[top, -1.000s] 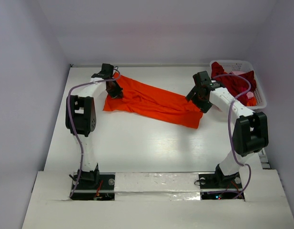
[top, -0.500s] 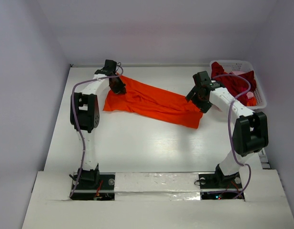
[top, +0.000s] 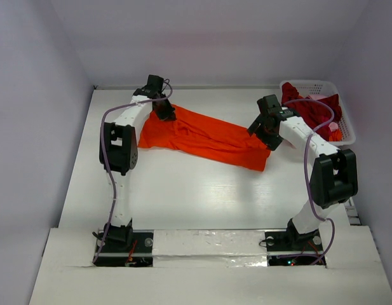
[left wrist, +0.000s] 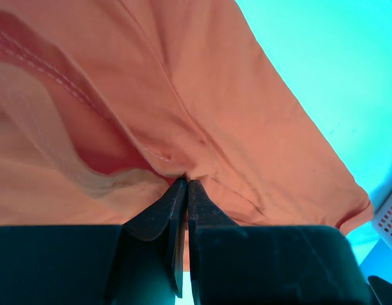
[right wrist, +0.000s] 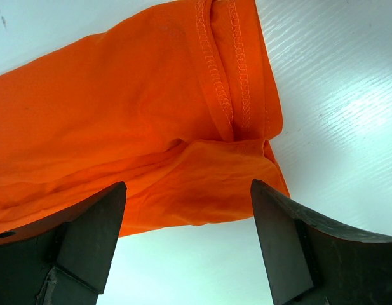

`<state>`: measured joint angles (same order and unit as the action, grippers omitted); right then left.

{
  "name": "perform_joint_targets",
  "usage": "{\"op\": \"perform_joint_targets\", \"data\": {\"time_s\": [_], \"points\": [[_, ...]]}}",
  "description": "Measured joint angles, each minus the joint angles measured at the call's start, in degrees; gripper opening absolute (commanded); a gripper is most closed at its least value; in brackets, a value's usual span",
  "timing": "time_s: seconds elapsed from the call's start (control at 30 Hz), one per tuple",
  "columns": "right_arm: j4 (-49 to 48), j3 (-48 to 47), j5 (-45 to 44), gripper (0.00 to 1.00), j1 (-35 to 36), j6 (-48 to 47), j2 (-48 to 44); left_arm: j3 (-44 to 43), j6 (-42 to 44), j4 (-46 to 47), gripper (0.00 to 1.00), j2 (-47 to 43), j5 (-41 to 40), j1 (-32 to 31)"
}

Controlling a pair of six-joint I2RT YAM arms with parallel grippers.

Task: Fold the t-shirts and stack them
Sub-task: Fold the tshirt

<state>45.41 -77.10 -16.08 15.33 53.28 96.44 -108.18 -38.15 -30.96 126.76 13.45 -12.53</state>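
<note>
Two t-shirts: the orange t-shirt (top: 202, 136) lies rumpled across the table (top: 183, 190) at mid-frame, the dark red t-shirt (top: 310, 108) heaped in the white basket (top: 348, 130), upper right. The left gripper (top: 167, 115) pinches the orange cloth's upper-left end, jaws shut; the right gripper (top: 264, 136) gapes wide over its right end.

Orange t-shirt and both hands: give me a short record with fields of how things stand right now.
orange t-shirt: lies rumpled and bunched lengthwise on the table, unfolded
left hand: shut, pinching a fold at the shirt's far left end
right hand: open, over the shirt's right end, holding nothing
dark red t-shirt: heaped in the white basket, far right
stack: not yet begun
</note>
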Motion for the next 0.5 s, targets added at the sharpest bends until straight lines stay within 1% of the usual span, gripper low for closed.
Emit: {"op": "perform_joint_targets", "data": {"time_s": [0.17, 0.5], "points": [[0.0, 0.0, 0.0, 0.84, 0.0, 0.0, 0.0, -3.3, 0.6, -0.9, 0.0, 2.9, -0.2, 0.0], [0.2, -0.6, 0.0, 0.84, 0.0, -0.6, 0.0, -7.1, 0.9, -3.1, 0.0, 7.5, -1.5, 0.0]]}}
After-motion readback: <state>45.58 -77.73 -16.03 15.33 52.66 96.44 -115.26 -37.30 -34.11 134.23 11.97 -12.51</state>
